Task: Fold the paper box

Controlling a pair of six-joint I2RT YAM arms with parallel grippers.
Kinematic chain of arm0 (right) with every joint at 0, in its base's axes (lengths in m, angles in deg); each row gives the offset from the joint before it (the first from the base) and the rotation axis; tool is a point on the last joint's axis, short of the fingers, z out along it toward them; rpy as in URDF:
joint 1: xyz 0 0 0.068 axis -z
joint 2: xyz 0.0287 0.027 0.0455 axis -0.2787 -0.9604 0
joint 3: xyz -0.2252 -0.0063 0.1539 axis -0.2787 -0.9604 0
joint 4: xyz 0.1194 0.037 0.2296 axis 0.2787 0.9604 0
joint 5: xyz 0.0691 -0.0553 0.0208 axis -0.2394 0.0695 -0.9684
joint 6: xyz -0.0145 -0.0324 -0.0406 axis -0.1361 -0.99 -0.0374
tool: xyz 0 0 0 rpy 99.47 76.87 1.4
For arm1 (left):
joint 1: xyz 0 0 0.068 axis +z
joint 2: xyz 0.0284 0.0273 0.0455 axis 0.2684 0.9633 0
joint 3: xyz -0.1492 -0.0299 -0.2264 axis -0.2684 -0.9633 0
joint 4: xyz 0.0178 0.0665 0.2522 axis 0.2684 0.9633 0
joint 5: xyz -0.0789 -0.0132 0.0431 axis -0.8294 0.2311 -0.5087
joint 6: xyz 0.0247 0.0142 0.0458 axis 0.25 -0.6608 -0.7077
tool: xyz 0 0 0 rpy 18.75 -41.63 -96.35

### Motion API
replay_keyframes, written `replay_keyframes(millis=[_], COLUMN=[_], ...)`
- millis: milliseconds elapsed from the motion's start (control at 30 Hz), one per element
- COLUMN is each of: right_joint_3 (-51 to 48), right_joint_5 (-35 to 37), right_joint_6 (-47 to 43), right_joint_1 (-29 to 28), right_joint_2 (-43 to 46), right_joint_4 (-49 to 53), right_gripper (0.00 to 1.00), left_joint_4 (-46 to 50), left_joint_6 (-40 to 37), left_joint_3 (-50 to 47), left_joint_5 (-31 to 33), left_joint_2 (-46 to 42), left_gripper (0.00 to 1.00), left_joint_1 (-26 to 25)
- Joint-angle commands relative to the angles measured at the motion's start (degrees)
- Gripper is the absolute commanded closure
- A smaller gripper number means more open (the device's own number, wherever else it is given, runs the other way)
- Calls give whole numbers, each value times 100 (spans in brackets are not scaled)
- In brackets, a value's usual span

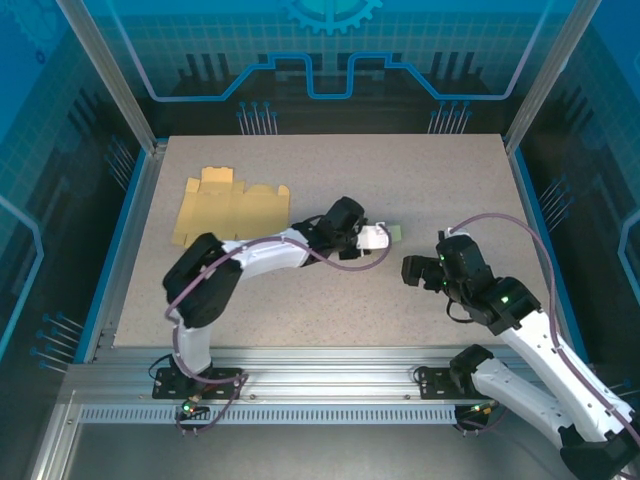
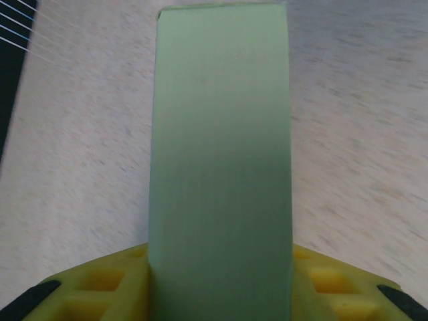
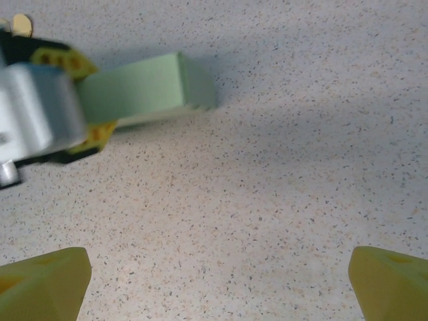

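The paper box [image 1: 228, 210] lies flat and unfolded at the table's back left, a tan cardboard cut-out. My left gripper [image 1: 385, 236] is near the table's middle, shut on a long pale green block [image 1: 396, 233]. In the left wrist view the block [image 2: 221, 154] runs straight out from between the yellow fingers [image 2: 100, 284]. The right wrist view shows the same block [image 3: 147, 87] sticking out of the left gripper [image 3: 40, 114] just above the tabletop. My right gripper [image 1: 412, 270] is open to the right of it, its yellow fingertips [image 3: 47, 277] wide apart with bare table between them.
The speckled tabletop [image 1: 330, 310] is bounded by a blue rim and aluminium frame posts [image 1: 110, 75] at the back corners. A purple cable [image 1: 500, 222] loops over the right arm.
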Motion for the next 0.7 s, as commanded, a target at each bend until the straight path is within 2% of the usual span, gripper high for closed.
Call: replay_keyframes(millis=[0,167,300,467,600,633,667], right_joint_3=[271,344,343,344,336,330,320], right_joint_5=[252,468,493,475,497,495,491], right_joint_6=[116,126,124,141,143,147,132], right_joint_1=[54,51,52,51,51,51,50], right_joint_2=[225,646,943,1066,1037,1023,1002], right_joint_4=[319,572,667,734,743,727,701], right_gripper=[0,0,0,0,0,0,0], left_joint_4=[-753,-773,-807,-651,-885,-980,-1126], left_joint_6=[-557,-907,-1265,-1352,-1325,-1310,-1290], left_joint_3=[724,1845,2486,2653,2169,1970,1755], left_joint_5=[506,578,718,734,763,767,779], left_joint_2=[664,1647,2232,2445,2145,2003,1861], left_gripper=[59,58,46,43,24,17,5], left_joint_1=[-10,100,140,130,79,57,27])
